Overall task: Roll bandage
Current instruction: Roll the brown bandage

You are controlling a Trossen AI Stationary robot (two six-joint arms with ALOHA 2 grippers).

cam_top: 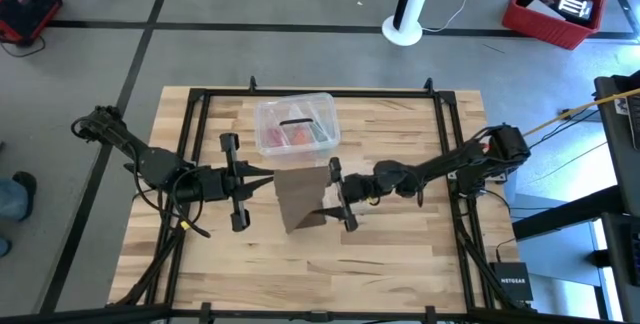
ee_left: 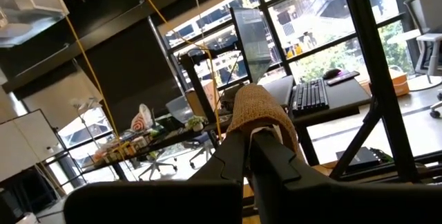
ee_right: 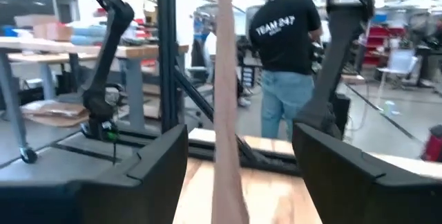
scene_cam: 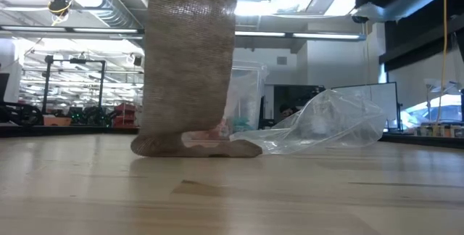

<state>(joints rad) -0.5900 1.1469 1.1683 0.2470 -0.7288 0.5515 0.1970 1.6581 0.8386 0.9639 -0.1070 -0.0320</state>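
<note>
Bandage hangs as a tall strip in your low view, its foot on the tabletop; from above it is a brown flap mid-table. Your left claw pinches its top; your right claw stands spread around it. Plastic box and bag lie behind.

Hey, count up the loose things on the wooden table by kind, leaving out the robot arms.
Brown-tan fabric bandage: 1
Clear plastic box with red contents: 1
Crinkled clear plastic bag: 1
Total: 3
</note>
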